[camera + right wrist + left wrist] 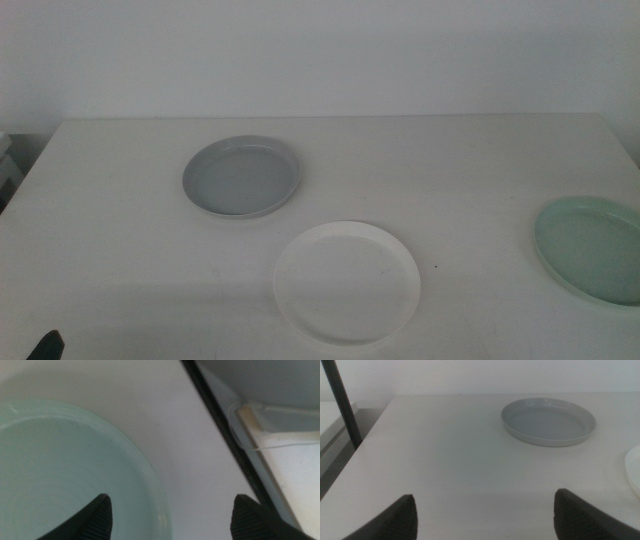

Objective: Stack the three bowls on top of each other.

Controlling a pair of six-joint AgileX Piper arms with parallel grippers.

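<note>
grey bowl [242, 177] sits plain and unpatterned, a flat cool grey inside and out. white bowl [347, 283] is clean white, almost matching the white table [450, 170]. mint green bowl [592, 248] shows pale, with faint concentric rings in the right wrist view, possibly only light on the glaze. left gripper [485, 517] and right gripper [171, 517] both show dark, near-black jaws.

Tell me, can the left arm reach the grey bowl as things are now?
Probably yes: the left claw is open, and only bare table lies between it and the grey bowl.
</note>
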